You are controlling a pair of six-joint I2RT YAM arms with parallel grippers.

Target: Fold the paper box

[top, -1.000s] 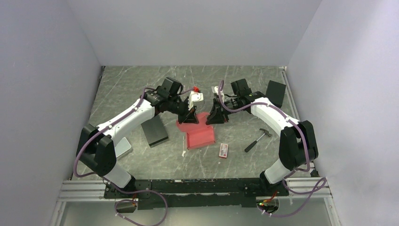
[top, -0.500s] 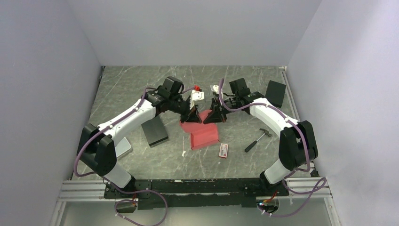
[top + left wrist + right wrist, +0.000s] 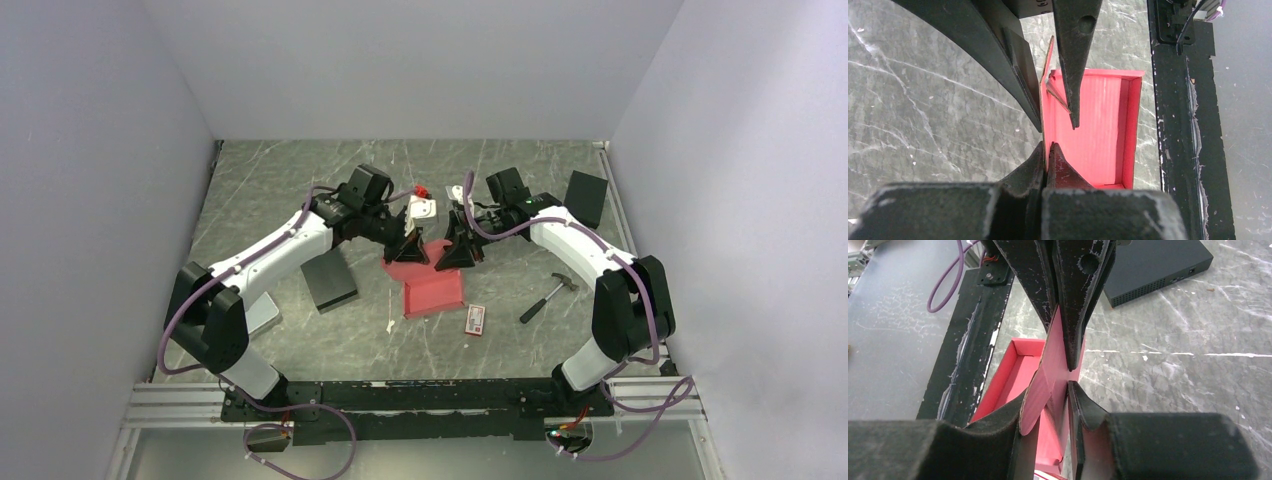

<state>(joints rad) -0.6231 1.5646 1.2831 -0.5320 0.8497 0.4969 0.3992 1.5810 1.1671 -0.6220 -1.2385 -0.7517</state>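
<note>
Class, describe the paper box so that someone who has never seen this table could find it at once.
Start at the grey marbled table; at its middle the left gripper, beside the right gripper, pinches the paper box. It is a red-pink tray with flaps, plain, unlike the tiny printed packet to its right and the black box to its left.

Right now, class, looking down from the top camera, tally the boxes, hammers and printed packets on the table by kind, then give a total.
paper box: 1
black boxes: 2
hammer: 1
printed packet: 1
Total: 5
</note>
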